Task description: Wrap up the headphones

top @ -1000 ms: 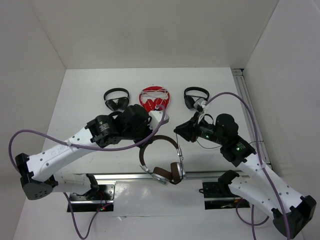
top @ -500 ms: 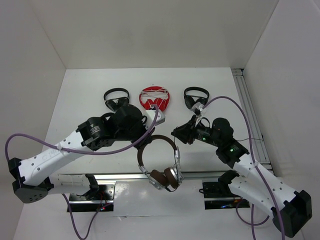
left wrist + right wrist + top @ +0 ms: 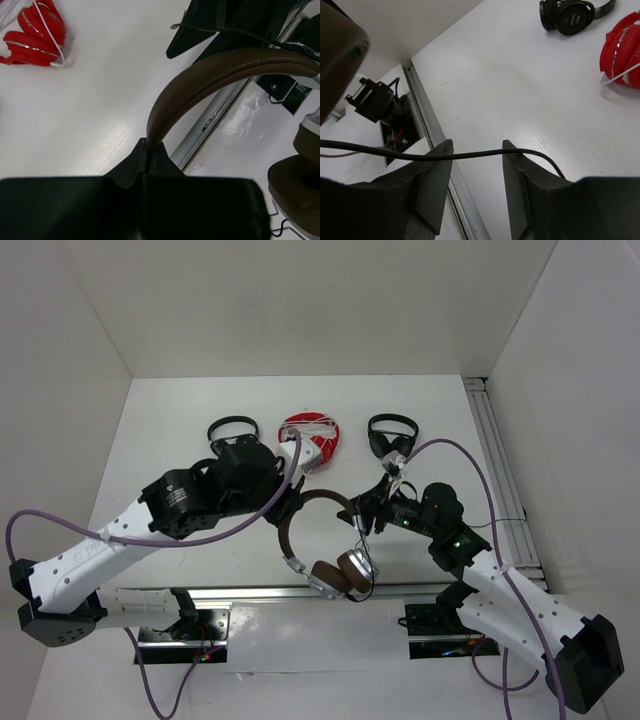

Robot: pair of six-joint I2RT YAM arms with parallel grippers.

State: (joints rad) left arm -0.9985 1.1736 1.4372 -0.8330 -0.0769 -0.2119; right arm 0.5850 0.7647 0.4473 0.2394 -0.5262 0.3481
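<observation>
The headphones, with a brown headband [image 3: 312, 502] [image 3: 215, 70] and silver-and-brown ear cups [image 3: 340, 575] [image 3: 295, 192], hang above the table's front middle. My left gripper [image 3: 288, 512] [image 3: 149, 145] is shut on the left end of the headband. The thin black cable [image 3: 470, 155] runs from the cups toward my right gripper [image 3: 366, 516] [image 3: 477, 150]. That gripper is open, and the cable lies loosely across the tips of both fingers [image 3: 437, 170], not pinched. A brown blur of the headphones [image 3: 337, 50] fills the top left of the right wrist view.
At the back lie a red pair with white cord [image 3: 310, 435] [image 3: 37, 32] [image 3: 622, 50] and two small black pairs [image 3: 232, 437] [image 3: 392, 432] [image 3: 570, 12]. A metal rail [image 3: 250, 592] runs along the front, another [image 3: 500, 470] along the right wall.
The left arm swung the held headphones, turning the cups toward the right. The right gripper moved in closer to them and its jaws spread wider around the cable.
</observation>
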